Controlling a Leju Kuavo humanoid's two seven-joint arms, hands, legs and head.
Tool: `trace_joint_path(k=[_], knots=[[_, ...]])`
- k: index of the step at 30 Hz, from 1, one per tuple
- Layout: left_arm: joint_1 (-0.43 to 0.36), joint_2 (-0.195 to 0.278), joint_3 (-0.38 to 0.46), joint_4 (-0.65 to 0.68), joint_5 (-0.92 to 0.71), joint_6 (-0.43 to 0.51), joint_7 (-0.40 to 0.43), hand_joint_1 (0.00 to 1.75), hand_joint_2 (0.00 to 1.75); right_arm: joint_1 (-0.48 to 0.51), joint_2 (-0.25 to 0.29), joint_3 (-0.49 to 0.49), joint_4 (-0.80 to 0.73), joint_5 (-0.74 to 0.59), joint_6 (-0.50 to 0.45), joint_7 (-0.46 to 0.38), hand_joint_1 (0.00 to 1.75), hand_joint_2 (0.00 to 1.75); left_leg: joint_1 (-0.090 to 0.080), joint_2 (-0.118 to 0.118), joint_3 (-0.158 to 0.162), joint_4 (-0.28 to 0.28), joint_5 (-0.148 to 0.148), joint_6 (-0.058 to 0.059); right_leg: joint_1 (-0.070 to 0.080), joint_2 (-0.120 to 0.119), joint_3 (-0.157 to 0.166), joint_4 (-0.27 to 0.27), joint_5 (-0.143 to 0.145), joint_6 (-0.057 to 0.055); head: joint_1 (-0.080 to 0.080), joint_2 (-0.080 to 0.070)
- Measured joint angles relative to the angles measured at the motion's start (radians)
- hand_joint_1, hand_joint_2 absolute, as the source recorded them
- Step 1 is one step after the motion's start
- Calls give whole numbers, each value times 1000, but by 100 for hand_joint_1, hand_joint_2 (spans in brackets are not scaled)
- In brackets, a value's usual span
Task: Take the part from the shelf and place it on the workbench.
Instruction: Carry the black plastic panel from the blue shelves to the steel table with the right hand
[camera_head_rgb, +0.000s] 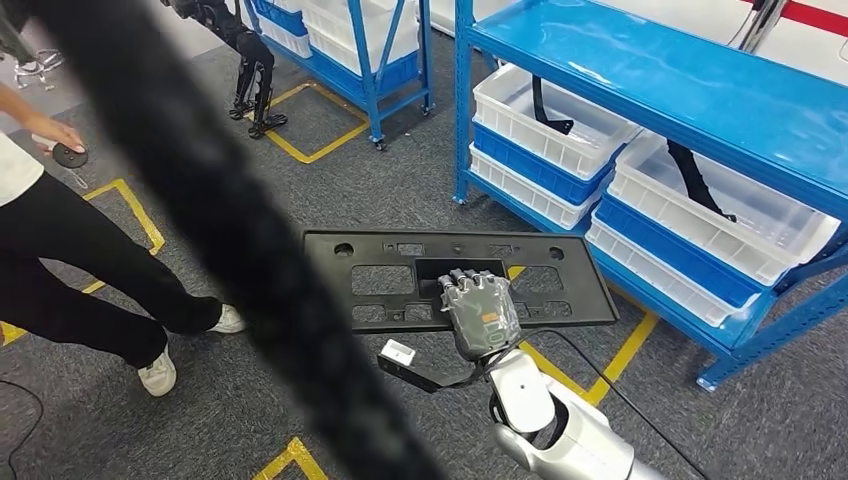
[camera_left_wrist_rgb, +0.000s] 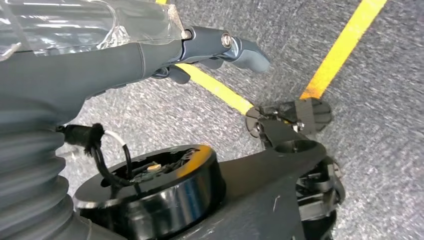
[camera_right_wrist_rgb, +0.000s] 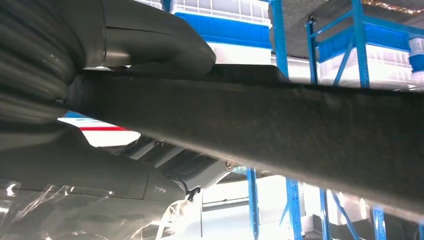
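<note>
From high on the robot's body, the view looks down at a grey carpeted floor (camera_head_rgb: 400, 190) marked with yellow tape lines (camera_head_rgb: 320, 150). The robot's right hand (camera_head_rgb: 478, 310) reaches forward from the bottom of the scene and grips the near edge of a long, flat black plastic part (camera_head_rgb: 380, 280) with several rectangular cut-outs, held level above the floor. The wrist camera behind that hand shows the thick grey thumb (camera_right_wrist_rgb: 150, 45) pressed on one face of the part's dark edge (camera_right_wrist_rgb: 300, 130), with the hand wrapped around it. To the right stands a blue metal shelf (camera_head_rgb: 700, 90) holding stacked white and blue bins (camera_head_rgb: 545, 140), some with black pieces inside. A second blue shelf (camera_head_rgb: 370, 60) stands farther off at the centre. At the left, a person in black trousers and white shoes (camera_head_rgb: 90, 280) stands on the carpet. The left hand (camera_left_wrist_rgb: 200, 50) hangs above the floor, holding nothing, its fingers loosely extended.
</note>
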Motion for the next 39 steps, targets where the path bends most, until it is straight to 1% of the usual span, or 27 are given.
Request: trace_joint_path(k=[1, 3, 4, 5, 7, 8, 9, 11, 13, 14, 16, 18, 20, 21, 22, 23, 24, 25, 27, 29, 30, 31, 33, 35, 37, 38, 39], knots=[[-2, 3, 0, 0, -2, 1, -7, 0, 175, -1, 0, -2, -3, 0, 0, 0, 175, 175, 0, 10, -5, 6, -3, -5, 0, -10, 1, -1, 1, -6, 0, 0], [-15, 8, 0, -1, -5, 4, -22, 0, 175, -2, 2, -7, -7, 0, -3, -1, 175, 175, 0, 59, -36, 71, -35, -14, -2, -34, 3, -2, 3, -17, -2, 0], [-24, 7, 0, -1, -7, 3, -27, 0, 175, -3, 2, -9, -8, 0, -5, -2, 175, 175, 0, 89, -66, 133, -64, -20, 0, -45, 4, -2, 1, -21, -2, 0], [-34, 7, 0, -1, -10, 3, -31, 0, 175, -2, 2, -11, -9, -1, -7, -3, 175, 175, 2, 105, -103, 206, -93, -24, 1, -58, 4, -2, 0, -24, -3, 0], [-43, 7, 0, -1, -14, 2, -29, 0, 175, -1, 2, -11, -10, -2, -8, -5, 175, 175, 6, 117, -151, 299, -119, -28, 3, -83, 5, -2, -3, -25, -3, 0], [-43, 7, 0, -1, -15, 1, -24, 0, 175, 0, 2, -11, -11, -2, -8, -6, 175, 175, 7, 121, -148, 292, -107, -27, 3, -94, 7, -2, -5, -24, -3, 0], [-42, 7, 0, -1, -16, 1, -18, 0, 175, 0, 2, -12, -13, -2, -8, -6, 175, 175, 6, 126, -124, 245, -81, -24, 4, -105, 10, -2, -7, -23, -3, 0], [-40, 7, 0, -1, -18, 0, -5, 0, 175, -3, 2, -14, -19, -2, -7, -7, 175, 175, -3, 161, -48, 98, -24, -10, 6, -124, 16, -2, -12, -19, -3, 0], [-38, 7, 0, -1, -19, 0, 2, 0, 175, -5, 0, -18, -25, -1, -6, -6, 175, 175, -16, 188, -5, 12, -3, 4, 10, -141, 22, -4, -18, -10, -2, 0], [-35, 7, 0, -1, -20, -1, 4, 0, 175, -5, -1, -20, -28, -1, -6, -5, 175, 175, -21, 188, -3, 4, -5, 8, 11, -149, 25, -7, -21, -4, -2, 0], [-24, 8, 0, -1, -19, -1, 6, 0, 175, -6, -3, -23, -35, 0, -4, -4, 175, 175, -20, 166, 1, -4, -1, 16, 11, -157, 34, -10, -27, 6, -2, 0], [-17, 9, 0, -1, -19, -1, 6, 0, 175, -6, -6, -26, -43, 0, -4, -3, 175, 175, -13, 144, 11, -17, 6, 29, 10, -117, 19, 33, -57, 11, -1, 0], [-19, 10, 0, -1, -20, -1, 5, 0, 175, -4, -11, -27, -47, 0, -1, -2, 175, 175, -10, 122, 15, -21, 8, 40, 11, -69, -44, 158, -115, 11, -1, 0], [-21, 9, 0, -1, -20, -2, 5, 0, 175, -2, -14, -27, -48, 1, 1, -2, 175, 175, -11, 108, 15, -21, 7, 43, 12, -60, -82, 226, -139, 11, -1, 0], [-22, 9, 0, -1, -20, -2, 3, 0, 175, 0, -17, -27, -48, 1, 2, -1, 175, 175, -11, 94, 16, -21, 7, 43, 13, -56, -110, 270, -146, 12, -1, 0], [-22, 9, 0, -1, -21, -3, 2, 0, 175, 1, -19, -27, -49, 2, 3, -1, 175, 175, -10, 79, 16, -20, 7, 42, 13, -54, -120, 275, -133, 14, -1, 0], [-22, 9, 0, -1, -22, -3, 1, 0, 175, 2, -21, -27, -50, 2, 3, -1, 175, 175, -8, 64, 18, -19, 5, 40, 12, -52, -109, 239, -101, 15, -1, 0], [-22, 9, 0, -1, -24, -3, 0, 0, 175, 1, -22, -27, -52, 2, 4, -1, 175, 175, -6, 50, 19, -17, 3, 37, 10, -44, -84, 173, -61, 16, -1, 0], [-26, 9, 0, -1, -26, -3, -2, 0, 175, -1, -23, -28, -55, 3, 4, -1, 175, 175, -5, 25, 17, -7, -4, 27, 3, -9, -29, 43, -2, 16, -1, 0], [-28, 9, 0, -1, -27, -3, -4, 0, 175, -2, -23, -28, -57, 3, 4, -1, 175, 175, -5, 6, 12, -2, -9, 15, 4, 7, -7, -5, 8, 8, -1, 0], [-27, 9, 0, -1, -28, -3, -6, 0, 175, -3, -22, -28, -58, 4, 5, -2, 175, 175, -3, -3, 10, -2, -9, 10, 5, -2, -5, -5, 7, 1, -1, 0], [-25, 10, 0, -1, -28, -3, -8, 0, 175, -5, -21, -28, -59, 6, 5, -2, 175, 175, -2, -1, 8, 0, -11, 6, 6, -13, -4, -7, 7, -5, -1, 0], [-25, 11, 0, -1, -30, -3, -9, 0, 175, -10, -19, -29, -62, 10, 5, -3, 175, 175, -2, 42, -14, 46, -34, -5, 5, -34, 1, -9, 7, -17, -2, 0], [-30, 10, 0, -1, -32, -5, -9, 0, 175, -13, -18, -31, -63, 11, 6, -3, 175, 175, 0, 98, -74, 168, -87, -15, 7, -55, 6, -9, 3, -26, -3, 0], [-34, 9, 0, -2, -36, -7, -5, 0, 175, -13, -17, -31, -64, 11, 7, -4, 175, 175, 5, 115, -140, 286, -122, -20, 11, -78, 11, -9, -3, -29, -3, 0], [-34, 9, 0, -2, -38, -8, -2, 0, 175, -13, -17, -31, -64, 11, 7, -4, 175, 175, 6, 118, -151, 300, -116, -20, 12, -89, 14, -9, -6, -30, -3, 0], [-33, 8, 0, -2, -40, -8, 1, 0, 175, -14, -16, -31, -64, 10, 7, -4, 175, 175, 6, 122, -141, 272, -93, -18, 12, -101, 18, -9, -10, -29, -3, 0]])
